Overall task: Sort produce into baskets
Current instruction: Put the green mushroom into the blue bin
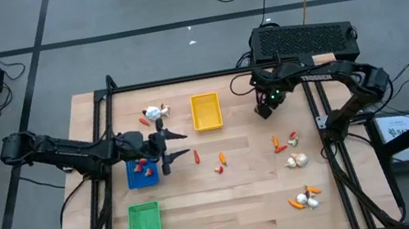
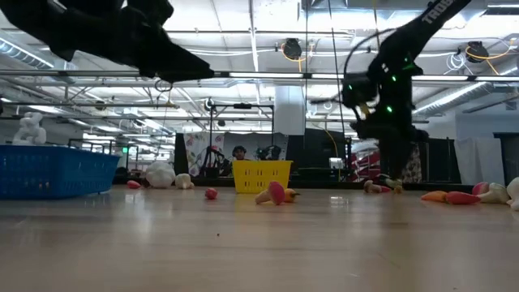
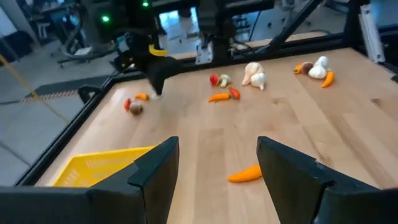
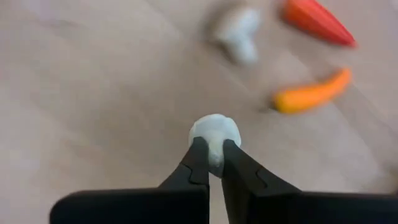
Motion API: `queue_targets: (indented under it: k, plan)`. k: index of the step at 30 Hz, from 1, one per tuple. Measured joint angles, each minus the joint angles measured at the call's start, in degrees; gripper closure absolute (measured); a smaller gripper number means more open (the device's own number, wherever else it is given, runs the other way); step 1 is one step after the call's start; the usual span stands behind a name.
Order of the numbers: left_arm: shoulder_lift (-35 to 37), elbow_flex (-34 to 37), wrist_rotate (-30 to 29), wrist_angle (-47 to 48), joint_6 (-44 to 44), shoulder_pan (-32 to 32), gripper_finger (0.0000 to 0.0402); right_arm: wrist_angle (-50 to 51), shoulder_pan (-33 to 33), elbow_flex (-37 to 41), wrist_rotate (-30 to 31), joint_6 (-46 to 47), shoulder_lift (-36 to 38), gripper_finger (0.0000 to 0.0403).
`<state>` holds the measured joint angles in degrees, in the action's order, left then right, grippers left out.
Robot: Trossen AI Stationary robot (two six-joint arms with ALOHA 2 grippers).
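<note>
I see the yellow tray (image 1: 206, 112) at 12 o'clock on the table. The right gripper (image 4: 211, 158) pinches a whitish bulb (image 4: 214, 132) by its edge; it may slip out in transit. The left gripper (image 3: 217, 168), spread, hovers by the blue tray (image 1: 141, 176).

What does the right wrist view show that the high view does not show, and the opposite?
Only the right wrist view shows the right pincer shut on a small whitish bulb, pinched between its fingertips just above the wood.

Only the high view shows the whole layout: the yellow tray, the blue tray, the green tray, and the left pincer open beside the blue tray.

Both show the wooden table and loose orange pieces lying on it.
</note>
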<state>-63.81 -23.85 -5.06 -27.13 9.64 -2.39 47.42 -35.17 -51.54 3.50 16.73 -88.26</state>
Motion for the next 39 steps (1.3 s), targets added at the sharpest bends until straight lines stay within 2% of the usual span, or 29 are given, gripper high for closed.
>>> queue_targets:
  k: [3, 8, 11, 14, 18, 24, 29, 33, 39]
  plan:
    - [0.0, 2.8, -0.3, -5.9, 0.5, 0.6, 0.0178, -1.7, 3.3, -2.2, -2.6, 0.1, 0.7, 0.0391]
    - [0.0, 7.9, -0.9, -18.6, -1.2, 2.3, 0.0178, -15.5, 10.8, -2.7, -12.2, 0.5, 1.5, 0.039]
    - [0.0, 8.4, -0.9, -20.3, -1.6, 2.4, 0.0178, -25.9, 15.9, -2.7, -18.6, 1.8, 1.5, 0.039]
    - [0.0, 8.3, 1.6, -20.5, -1.3, 2.2, 0.0178, -36.8, 21.1, -2.7, -21.6, 3.0, 1.5, 0.039]
    - [-0.1, 7.5, 3.3, -20.5, -0.2, 2.0, 0.0178, -49.8, 26.8, -2.7, -21.8, 5.4, 1.5, 0.039]
    - [-1.1, 7.4, 3.3, -21.4, 8.5, -1.0, 0.0178, -62.7, 32.1, -2.7, -20.6, 7.2, 1.5, 0.039]
    - [-4.8, 7.4, 3.3, -30.2, 14.8, -4.1, 0.0178, -63.7, 34.3, -2.7, -13.7, 7.3, 1.3, 0.039]
    - [-8.2, 7.4, 3.0, -36.1, 15.4, -5.0, 0.0178, -66.8, 35.5, -2.7, -13.5, 7.3, -0.2, 0.039]
    - [-12.7, 4.7, 3.8, -36.8, 16.4, -5.3, 0.0178, -72.2, 36.5, -2.7, -13.8, 8.1, -3.5, 0.039]
